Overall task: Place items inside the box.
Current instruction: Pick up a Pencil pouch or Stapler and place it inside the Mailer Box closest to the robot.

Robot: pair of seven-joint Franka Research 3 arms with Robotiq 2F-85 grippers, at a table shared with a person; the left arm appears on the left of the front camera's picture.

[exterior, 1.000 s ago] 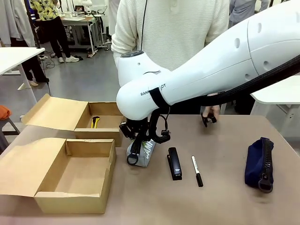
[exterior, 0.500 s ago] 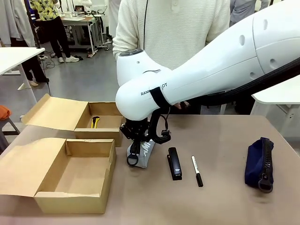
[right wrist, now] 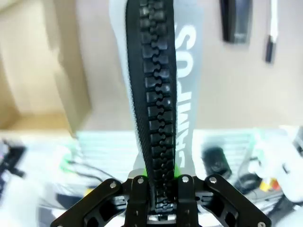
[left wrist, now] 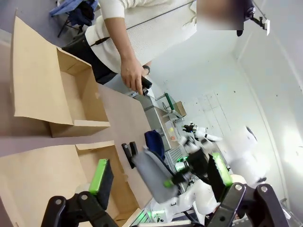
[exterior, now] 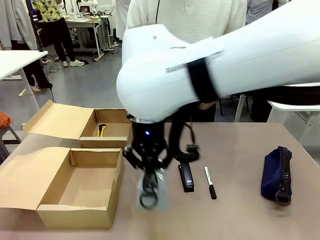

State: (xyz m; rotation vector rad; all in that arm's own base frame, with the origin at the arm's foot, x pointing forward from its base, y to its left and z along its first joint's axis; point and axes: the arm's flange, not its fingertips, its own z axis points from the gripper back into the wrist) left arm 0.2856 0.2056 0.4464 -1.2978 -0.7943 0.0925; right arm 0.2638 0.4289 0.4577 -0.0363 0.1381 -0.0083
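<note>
Far left, on the brown table [exterior: 240,215], I note the larger plain brown cardboard box [exterior: 75,218]. It lies open, with its wide flap folded out to the left. Directly behind it stands a smaller brown cardboard box [exterior: 106,143], also open, with a yellow-and-black object [exterior: 101,130] inside.

Just right of the larger box's right wall, the right gripper [exterior: 149,176] hangs from the bulky white right arm [exterior: 225,60]. This arm blocks much of the middle of the front view. The jaws are nearly closed on the black zip edge of the grey zip pencil case lettered "CAMPUS" [exterior: 159,189]. The case hangs below the fingers, outside the box, and is blurred. I cannot tell whether its lower end touches the table. The right wrist view confirms the grip: the right gripper [right wrist: 158,182] pinches the zip, and the lettered side [right wrist: 185,94] faces the camera.

Next right lies the black stapler [exterior: 186,177], lengthwise and close to the case. Beside it, slightly apart, is the slim white pen with black cap [exterior: 210,183]. Well apart, near the right edge, sits a navy zip pouch [exterior: 276,175].

A person in a cream jumper [exterior: 185,20] stands at the far side.

The left gripper [left wrist: 161,172] has its green pads [left wrist: 100,175] spread wide, with nothing between them.
</note>
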